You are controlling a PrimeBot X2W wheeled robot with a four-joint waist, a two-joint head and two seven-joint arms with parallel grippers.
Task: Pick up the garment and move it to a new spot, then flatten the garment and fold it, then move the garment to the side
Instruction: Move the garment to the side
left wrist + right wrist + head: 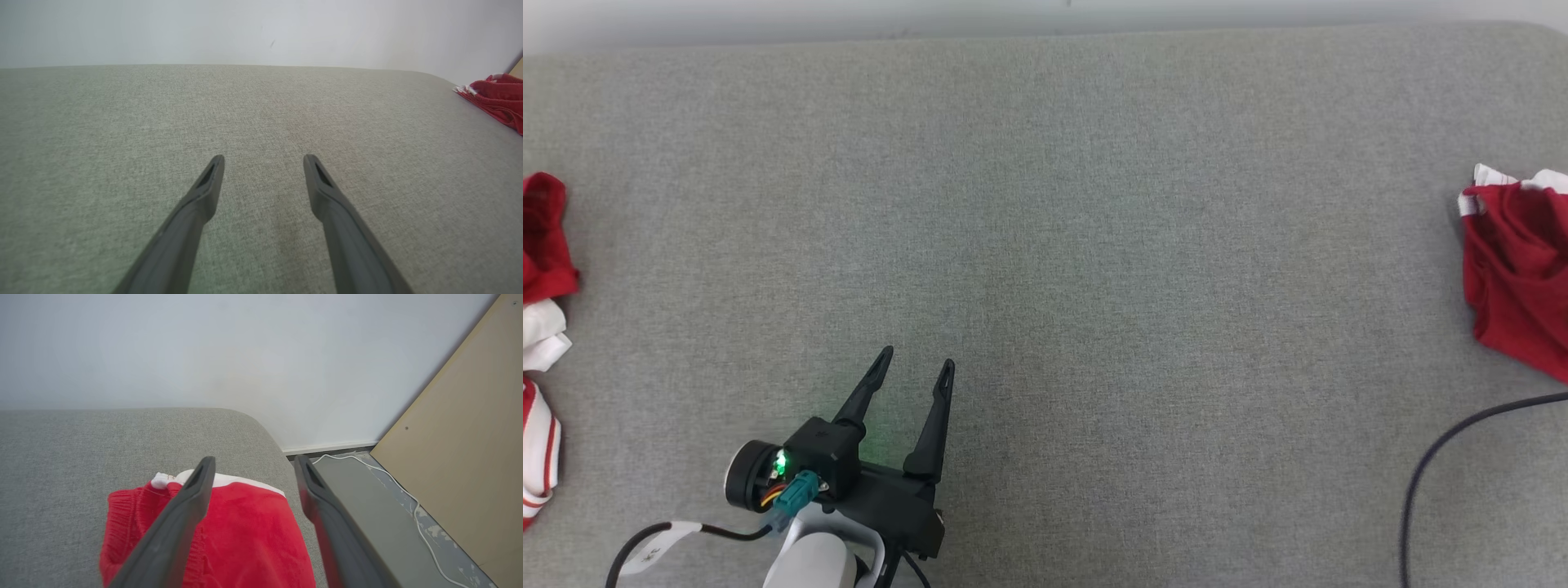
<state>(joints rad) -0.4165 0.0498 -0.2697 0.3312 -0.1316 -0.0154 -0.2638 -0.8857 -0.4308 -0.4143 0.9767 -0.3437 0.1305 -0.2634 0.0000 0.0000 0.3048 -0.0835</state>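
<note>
A: Any writing to read?
B: A white tag (658, 549) on the cable (731, 532) by the left gripper (916, 358) bears dark marks, perhaps print; too small to read.
A: And the garment?
B: The red garment (245, 535) lies bunched at the grey cushion's (1045, 204) right edge, under the right gripper (253, 463), whose fingers are spread and hold nothing.
A: Room to move?
B: The left gripper is spread over the cushion's near side; open weave runs to a red-and-white cloth (541, 327) at its left edge.

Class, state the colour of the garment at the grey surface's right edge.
The garment is red with white trim, clearest in the right wrist view.
</note>
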